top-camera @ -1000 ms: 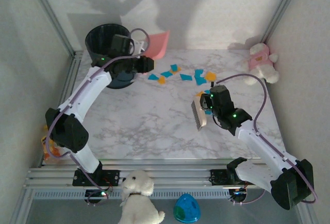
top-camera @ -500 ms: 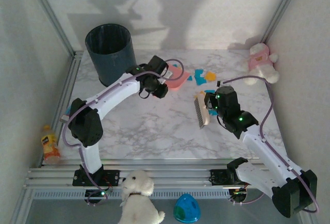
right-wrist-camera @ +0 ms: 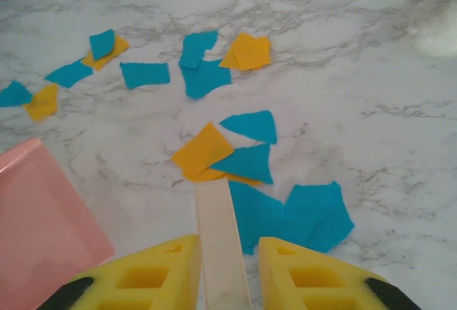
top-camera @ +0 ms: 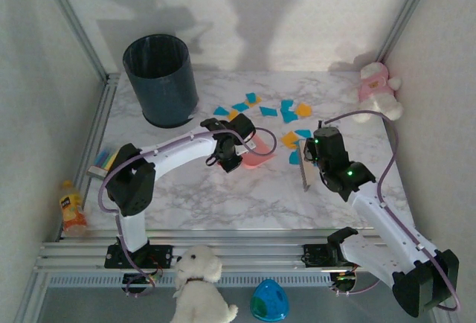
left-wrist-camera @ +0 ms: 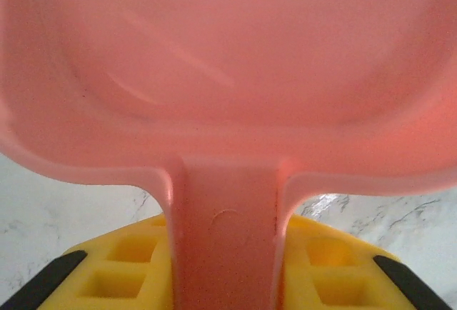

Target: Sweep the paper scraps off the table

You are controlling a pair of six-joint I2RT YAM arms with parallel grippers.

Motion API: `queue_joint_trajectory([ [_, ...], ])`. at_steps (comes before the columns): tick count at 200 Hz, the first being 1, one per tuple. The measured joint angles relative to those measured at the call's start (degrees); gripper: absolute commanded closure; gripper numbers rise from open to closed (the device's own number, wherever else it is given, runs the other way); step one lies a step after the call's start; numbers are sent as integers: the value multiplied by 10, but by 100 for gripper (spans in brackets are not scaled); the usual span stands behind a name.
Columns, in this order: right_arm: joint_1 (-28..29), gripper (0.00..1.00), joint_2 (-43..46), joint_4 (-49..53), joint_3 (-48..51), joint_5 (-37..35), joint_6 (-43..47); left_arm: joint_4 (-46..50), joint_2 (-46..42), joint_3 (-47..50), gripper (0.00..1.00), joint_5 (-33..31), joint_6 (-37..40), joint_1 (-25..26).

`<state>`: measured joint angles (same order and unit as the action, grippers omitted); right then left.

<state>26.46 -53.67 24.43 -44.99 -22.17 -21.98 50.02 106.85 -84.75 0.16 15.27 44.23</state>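
Note:
Orange and bright blue paper scraps lie spread over the far middle of the marble table, with a few just ahead of the brush. In the right wrist view the nearest scraps lie at the tip of the cream brush handle. My right gripper is shut on that brush. My left gripper is shut on the handle of a pink dustpan, which is held low over the table left of the scraps. The pan's edge shows at the left of the right wrist view.
A dark bin stands at the back left. A pink plush toy sits at the back right. A bottle and a sticky-note pack lie off the left rail. A white plush dog and blue egg sit in front.
My left arm swung the dustpan from beside the bin down to the table's middle. The right gripper turned the brush edge-on and shifted slightly right.

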Motion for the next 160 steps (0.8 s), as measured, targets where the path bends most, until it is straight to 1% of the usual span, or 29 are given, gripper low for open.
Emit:
queue_joint_trajectory([
  [65,-4,100,-17,25,-19,-54,12,4,0,28,100,0,29,30],
  [123,-4,100,-57,27,-29,-59,19,8,0,35,100,0,36,30],
  [160,-4,100,-64,29,-30,-59,19,13,7,35,100,0,36,30],
])
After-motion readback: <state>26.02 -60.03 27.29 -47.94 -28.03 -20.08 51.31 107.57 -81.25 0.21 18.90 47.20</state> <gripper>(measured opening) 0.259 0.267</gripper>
